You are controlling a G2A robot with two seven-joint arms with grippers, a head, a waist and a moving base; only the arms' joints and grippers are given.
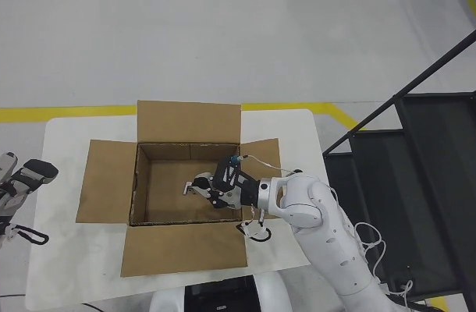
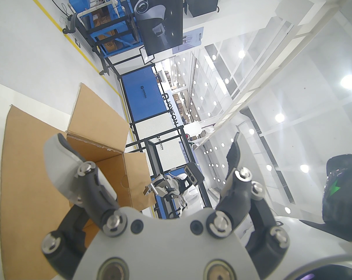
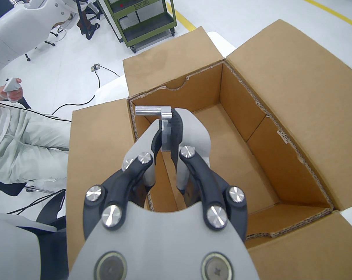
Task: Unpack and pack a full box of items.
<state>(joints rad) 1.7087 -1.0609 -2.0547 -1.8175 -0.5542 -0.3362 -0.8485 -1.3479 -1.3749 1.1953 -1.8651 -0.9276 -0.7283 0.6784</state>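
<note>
The right gripper is clamped on a small silver L-shaped metal piece, whose short bar lies crosswise beyond the fingertips; both hang over the open brown cardboard box, its floor directly below. The left gripper, fingers spread and holding nothing, sits well apart beyond the box's left flap; the right arm is clearly nearer.

Right arm bends inward, its claw nearly level, fingers pinched on a metal part. Left claw sits far out to the side, tilted upward, fingers spread wide.
</note>
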